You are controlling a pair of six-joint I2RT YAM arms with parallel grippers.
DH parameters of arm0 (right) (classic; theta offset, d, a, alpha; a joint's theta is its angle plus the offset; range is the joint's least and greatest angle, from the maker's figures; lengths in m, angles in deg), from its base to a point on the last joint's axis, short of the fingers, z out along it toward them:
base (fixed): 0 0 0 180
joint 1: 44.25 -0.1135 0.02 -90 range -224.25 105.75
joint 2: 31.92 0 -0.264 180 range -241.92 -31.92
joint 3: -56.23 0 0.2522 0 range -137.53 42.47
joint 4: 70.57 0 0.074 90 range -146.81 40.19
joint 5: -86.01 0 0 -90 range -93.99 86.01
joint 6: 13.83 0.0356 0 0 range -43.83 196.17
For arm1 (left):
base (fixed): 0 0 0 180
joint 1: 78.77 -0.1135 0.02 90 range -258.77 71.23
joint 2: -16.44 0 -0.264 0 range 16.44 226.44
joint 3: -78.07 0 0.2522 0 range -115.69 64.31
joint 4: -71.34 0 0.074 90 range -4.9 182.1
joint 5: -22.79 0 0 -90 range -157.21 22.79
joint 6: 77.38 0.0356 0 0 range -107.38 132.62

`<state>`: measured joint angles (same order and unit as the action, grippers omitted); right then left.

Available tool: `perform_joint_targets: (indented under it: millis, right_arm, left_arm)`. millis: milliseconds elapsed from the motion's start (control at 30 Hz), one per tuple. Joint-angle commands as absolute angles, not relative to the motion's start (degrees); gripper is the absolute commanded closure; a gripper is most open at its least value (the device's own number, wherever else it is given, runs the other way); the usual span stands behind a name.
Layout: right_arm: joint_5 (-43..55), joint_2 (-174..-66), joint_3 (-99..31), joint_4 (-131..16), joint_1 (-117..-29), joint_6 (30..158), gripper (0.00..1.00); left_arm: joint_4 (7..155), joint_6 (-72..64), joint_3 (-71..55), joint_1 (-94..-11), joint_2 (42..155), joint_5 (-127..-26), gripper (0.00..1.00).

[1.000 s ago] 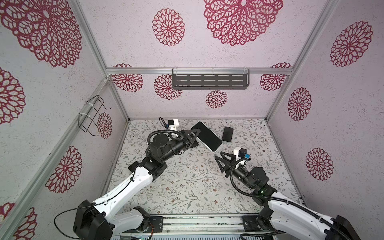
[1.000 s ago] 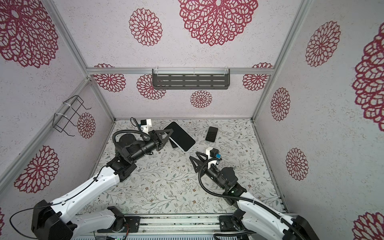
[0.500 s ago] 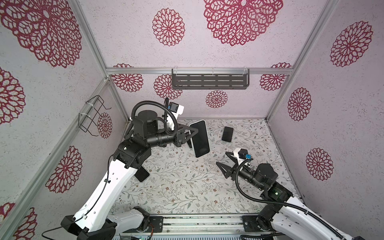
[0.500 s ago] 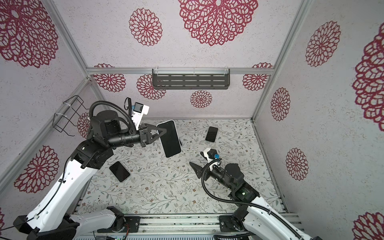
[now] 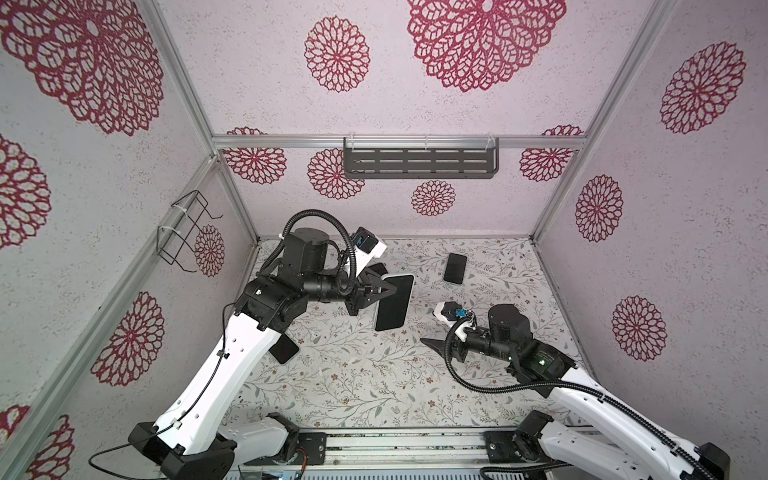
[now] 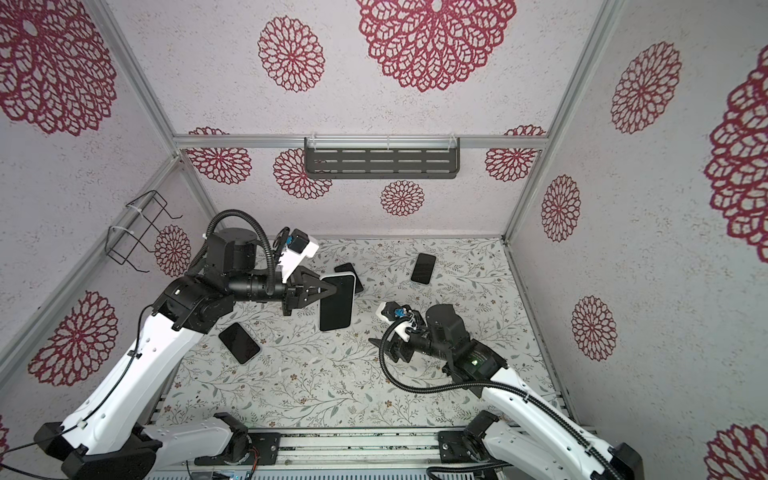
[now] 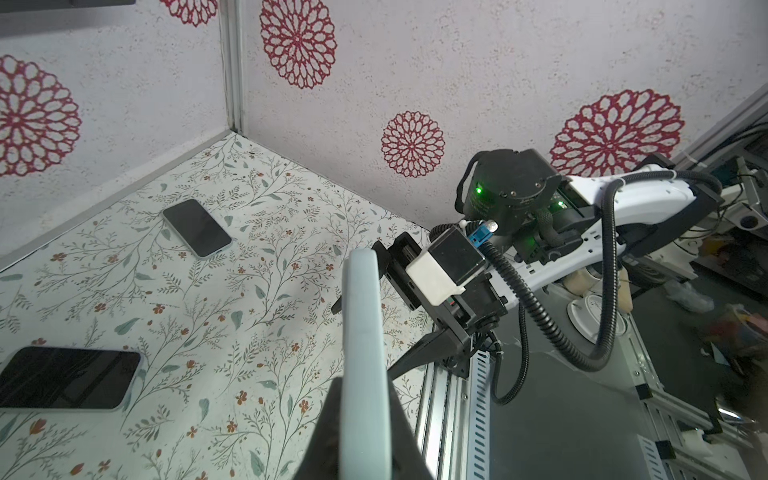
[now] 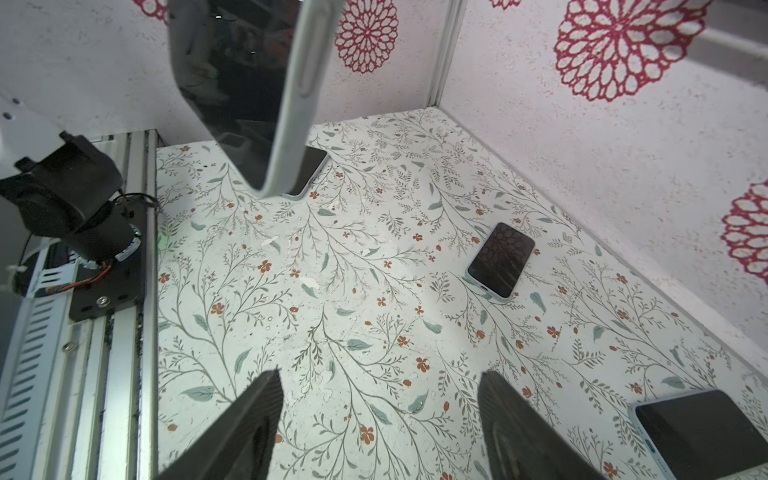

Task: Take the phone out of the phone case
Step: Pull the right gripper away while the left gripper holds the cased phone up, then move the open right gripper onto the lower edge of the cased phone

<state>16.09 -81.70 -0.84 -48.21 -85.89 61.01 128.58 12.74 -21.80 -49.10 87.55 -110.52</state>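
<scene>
Now your left pincer [image 5: 390, 289] pinches the cased phone [image 5: 394, 306] at mid-frame in both top views, above the surface [image 5: 353, 374]; your right pincer [image 8: 378, 378] stands spread.

A grey shelf [image 5: 419, 172] and a wire rack [image 5: 185, 232] hang on the walls [image 5: 457, 104].

Worktop [image 5: 353, 374]: white, printed with grey-green leaf sprigs and rust-red flowers. Walls [image 5: 249, 62]: pale, textured, crimson rosette motifs. Phone [image 5: 392, 305]: black screen; phone case [image 7: 361, 332]: pale blue-grey. Arms [image 5: 216, 374]: white shells, black joints.
</scene>
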Motion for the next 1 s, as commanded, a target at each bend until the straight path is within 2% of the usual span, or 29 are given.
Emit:
perform_joint_targets:
  millis: [0, 333, 967]
  right_arm:
    - [20.17, -81.25, -4.11, -44.99, -85.69, 56.21, 0.24]
    - [25.09, -80.58, -7.05, -42.14, -85.64, 53.66, 0.27]
    - [27.09, -87.78, -15.4, -36.83, -84.11, 49.82, 0.4]
  left_arm:
    - [121.11, 15.46, -19.36, -49.54, 85.57, -115.84, 1.0]
    - [91.72, -1.76, -7.89, -55.24, 83.15, -130.15, 1.0]
    - [78.84, -8.99, 0.29, -57.84, 81.9, -131.97, 1.0]
